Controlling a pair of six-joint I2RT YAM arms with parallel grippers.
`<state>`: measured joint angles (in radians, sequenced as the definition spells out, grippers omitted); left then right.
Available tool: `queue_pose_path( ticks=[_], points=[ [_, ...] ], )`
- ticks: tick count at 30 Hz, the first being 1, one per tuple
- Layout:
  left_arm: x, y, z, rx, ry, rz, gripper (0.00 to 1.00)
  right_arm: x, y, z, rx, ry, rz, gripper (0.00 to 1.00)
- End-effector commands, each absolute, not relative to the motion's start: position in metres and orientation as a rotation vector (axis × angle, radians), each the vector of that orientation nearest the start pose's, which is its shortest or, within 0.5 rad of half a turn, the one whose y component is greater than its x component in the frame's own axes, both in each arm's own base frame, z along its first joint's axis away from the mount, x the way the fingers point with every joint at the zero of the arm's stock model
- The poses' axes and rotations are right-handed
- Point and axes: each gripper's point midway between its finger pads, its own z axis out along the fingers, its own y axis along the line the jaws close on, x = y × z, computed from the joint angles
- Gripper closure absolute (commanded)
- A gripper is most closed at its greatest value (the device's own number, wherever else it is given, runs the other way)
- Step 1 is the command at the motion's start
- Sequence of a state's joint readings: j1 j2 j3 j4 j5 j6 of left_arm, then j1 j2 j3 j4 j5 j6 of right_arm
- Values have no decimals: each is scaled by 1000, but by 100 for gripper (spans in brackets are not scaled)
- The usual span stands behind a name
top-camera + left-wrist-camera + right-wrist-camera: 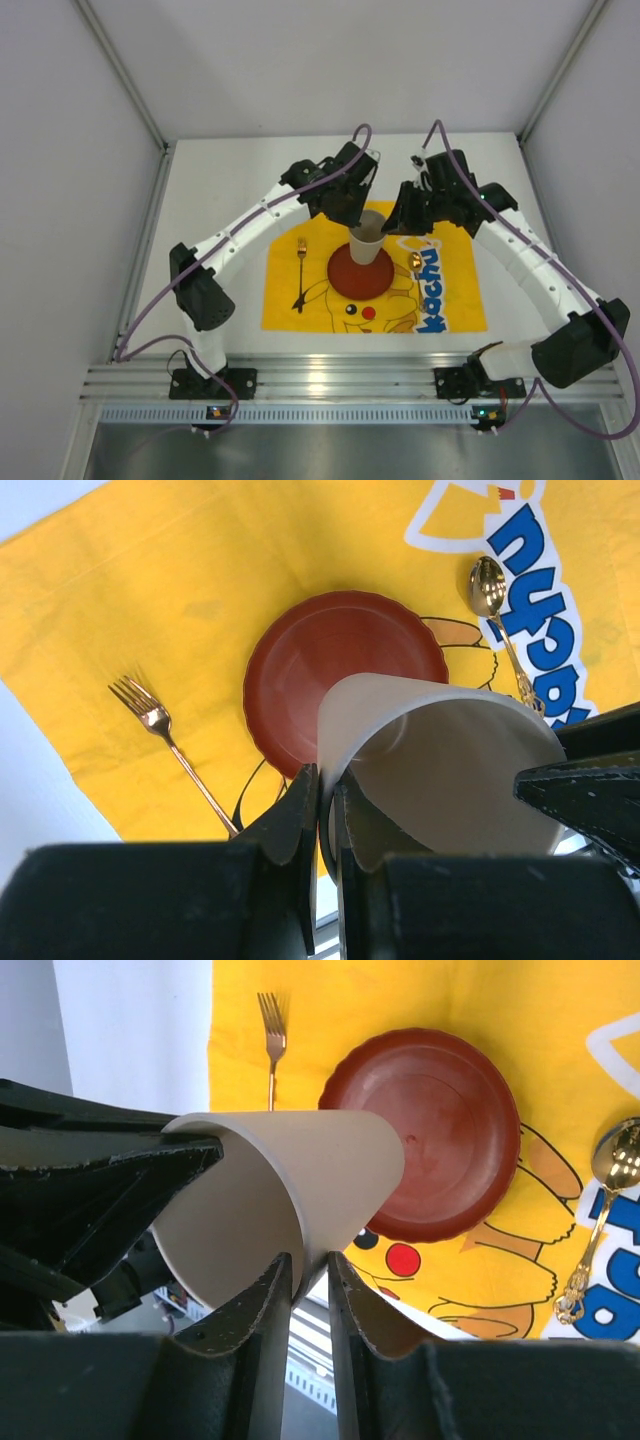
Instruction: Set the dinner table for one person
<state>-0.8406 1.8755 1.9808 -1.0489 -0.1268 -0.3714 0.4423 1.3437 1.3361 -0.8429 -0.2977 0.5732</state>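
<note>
A beige paper cup [367, 232] hangs tilted above the red plate [360, 272] in the middle of the yellow Pikachu cloth [450, 300]. My left gripper [327, 775] is shut on the cup [450, 770] at its rim, one finger inside and one outside. From the opposite side, my right gripper [308, 1260] has its jaws drawn in narrow round the rim of the cup [300, 1160]. A gold fork [300, 270] lies left of the plate. A gold spoon [416, 262] lies right of it. The cloth rests on the white dinner table [210, 200].
Grey walls enclose the table on the left, the right and the back. A silver aluminium rail [330, 380] runs along the near edge, with both arm bases bolted to it.
</note>
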Motion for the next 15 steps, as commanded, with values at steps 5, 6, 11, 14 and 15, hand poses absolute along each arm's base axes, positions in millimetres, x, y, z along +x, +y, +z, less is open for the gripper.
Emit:
queue_pose_path(
  ticks=[5, 6, 11, 14, 15],
  points=[
    [287, -350, 319, 485, 2272, -670, 100, 266, 211, 205, -10, 2614, 672, 81],
    [283, -355, 320, 497, 2266, -680, 100, 265, 213, 201, -22, 2629, 657, 83],
    [276, -361, 319, 511, 2270, -693, 100, 265, 212, 194, -31, 2647, 601, 99],
    [274, -362, 324, 495, 2265, -711, 91, 264, 210, 190, -44, 2662, 556, 100],
    [273, -361, 328, 485, 2253, -719, 82, 265, 208, 189, -47, 2664, 544, 100]
  ],
)
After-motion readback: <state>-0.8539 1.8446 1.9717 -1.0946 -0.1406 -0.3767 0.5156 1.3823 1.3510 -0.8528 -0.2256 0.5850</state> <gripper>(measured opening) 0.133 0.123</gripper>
